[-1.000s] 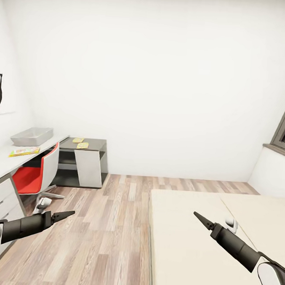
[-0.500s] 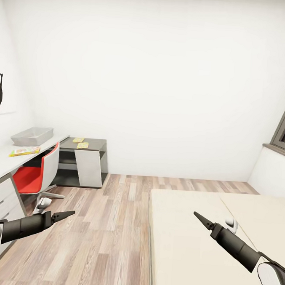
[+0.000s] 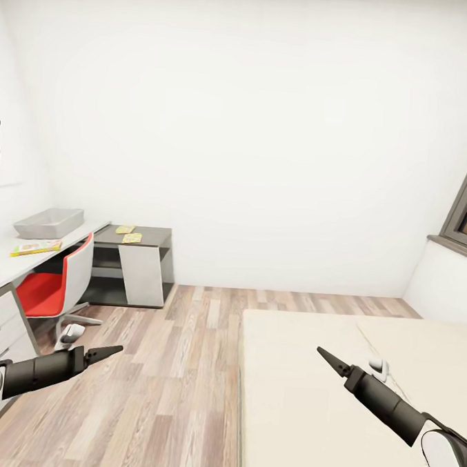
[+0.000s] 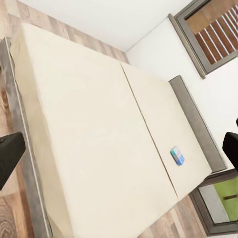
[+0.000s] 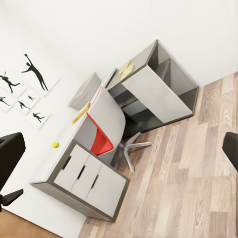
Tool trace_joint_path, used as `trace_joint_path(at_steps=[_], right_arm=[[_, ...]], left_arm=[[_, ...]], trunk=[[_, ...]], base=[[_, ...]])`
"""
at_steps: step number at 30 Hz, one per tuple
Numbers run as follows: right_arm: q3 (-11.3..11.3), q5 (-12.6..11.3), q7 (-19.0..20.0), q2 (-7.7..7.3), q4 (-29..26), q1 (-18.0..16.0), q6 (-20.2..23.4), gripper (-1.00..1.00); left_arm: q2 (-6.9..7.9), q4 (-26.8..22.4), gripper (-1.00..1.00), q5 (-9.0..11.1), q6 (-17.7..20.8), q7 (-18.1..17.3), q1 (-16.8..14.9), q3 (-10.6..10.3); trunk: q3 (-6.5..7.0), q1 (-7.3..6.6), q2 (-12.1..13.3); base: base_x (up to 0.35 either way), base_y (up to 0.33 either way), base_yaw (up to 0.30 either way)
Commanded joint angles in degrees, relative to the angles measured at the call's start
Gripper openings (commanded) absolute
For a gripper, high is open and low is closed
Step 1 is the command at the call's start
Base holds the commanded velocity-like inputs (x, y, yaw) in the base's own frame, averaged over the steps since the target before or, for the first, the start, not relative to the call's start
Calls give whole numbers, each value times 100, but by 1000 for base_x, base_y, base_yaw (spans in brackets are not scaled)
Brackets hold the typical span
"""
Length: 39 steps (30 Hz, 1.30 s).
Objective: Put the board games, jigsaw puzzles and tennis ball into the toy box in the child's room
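Both the left gripper (image 3: 112,350) and right gripper (image 3: 326,355) were released and empty; beside the bed (image 3: 299,403), approaching its blue board game (image 4: 177,155) squarely looked wisest

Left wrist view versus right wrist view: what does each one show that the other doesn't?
Left wrist view: the cream bed with a small blue board game on it, plus windows.

Right wrist view: the table with the toy box, a tennis ball, the red chair and silhouette prints.

Both: white walls and wood-plank floor.
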Motion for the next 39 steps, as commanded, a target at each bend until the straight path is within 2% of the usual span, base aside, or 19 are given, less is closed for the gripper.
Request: trace_joint_path(at_steps=[1,39], right_arm=[[-7,-26,7,-1,2,-2,39,100],[-7,-26,7,2,2,-2,48,100]], left_arm=[[-1,-1,100,-14,21,-25,-3,4],[0,-1,100,-14,21,-29,-3,4]], trunk=[[-2,2,-4],[-2,2,-4]], base=[[0,-269,0],[0,-293,0]])
